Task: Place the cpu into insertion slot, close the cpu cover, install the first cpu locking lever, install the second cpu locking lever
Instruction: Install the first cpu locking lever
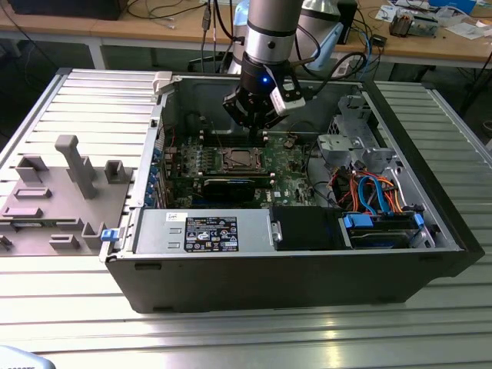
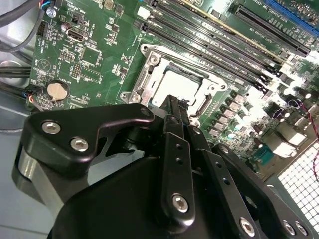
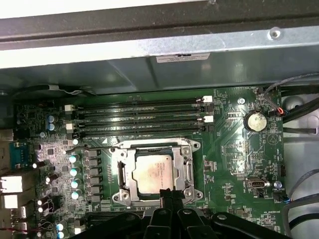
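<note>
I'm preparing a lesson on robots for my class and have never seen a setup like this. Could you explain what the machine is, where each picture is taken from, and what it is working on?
A robot arm with a black gripper reaches into an open computer case lying on a ribbed metal table. The exterior view looks from outside the arm; both wrist views ride on the arm, looking past its fingers. On the green circuit board, the cpu sits in the insertion slot, with the cpu cover framing it. The fingers are shut together, holding nothing, just above the socket's edge.
</note>
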{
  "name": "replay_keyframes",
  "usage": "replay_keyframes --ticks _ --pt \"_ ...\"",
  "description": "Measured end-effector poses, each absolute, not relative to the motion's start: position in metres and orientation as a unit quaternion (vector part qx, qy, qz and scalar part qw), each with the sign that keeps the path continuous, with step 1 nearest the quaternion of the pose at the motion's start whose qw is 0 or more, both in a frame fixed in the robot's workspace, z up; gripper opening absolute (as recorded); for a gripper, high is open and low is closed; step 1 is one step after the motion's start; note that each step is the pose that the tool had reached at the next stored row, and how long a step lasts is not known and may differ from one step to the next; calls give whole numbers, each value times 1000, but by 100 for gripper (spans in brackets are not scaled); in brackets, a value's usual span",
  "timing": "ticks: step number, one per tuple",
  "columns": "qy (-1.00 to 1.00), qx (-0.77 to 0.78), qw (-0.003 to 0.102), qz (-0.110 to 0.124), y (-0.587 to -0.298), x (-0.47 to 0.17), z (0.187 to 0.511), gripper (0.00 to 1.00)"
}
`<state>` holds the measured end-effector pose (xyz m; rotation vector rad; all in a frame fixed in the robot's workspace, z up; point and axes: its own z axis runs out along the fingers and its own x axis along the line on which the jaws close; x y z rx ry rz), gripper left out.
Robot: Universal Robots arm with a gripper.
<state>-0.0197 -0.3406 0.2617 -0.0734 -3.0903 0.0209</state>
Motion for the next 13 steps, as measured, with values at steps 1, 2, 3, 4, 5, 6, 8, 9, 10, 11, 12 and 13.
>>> replay_keyframes --ticks 1,2,3,4,5,6,8,9,10,11,12,13 --pt "-999 -22 25 7 -341 -20 262 11" --pt "-999 -21 25 7 -341 -20 262 11" --pt "-1000 -18 25 7 -341 -20 262 11" --pt "-1000 -14 25 7 -341 -20 262 11" --pt "-1000 -11 25 7 -341 -20 262 11" --pt "-1000 -8 25 7 -341 -20 262 11" --pt "-1000 -2 25 7 -341 -20 262 11" --pt "-1000 0 25 7 -341 -20 262 11" --pt "-1000 1 25 7 -341 -20 262 11" --pt "-1000 4 25 7 -341 -20 262 11" --pt "-1000 6 25 7 -341 -20 262 11" --pt "-1000 9 25 6 -341 -20 262 11"
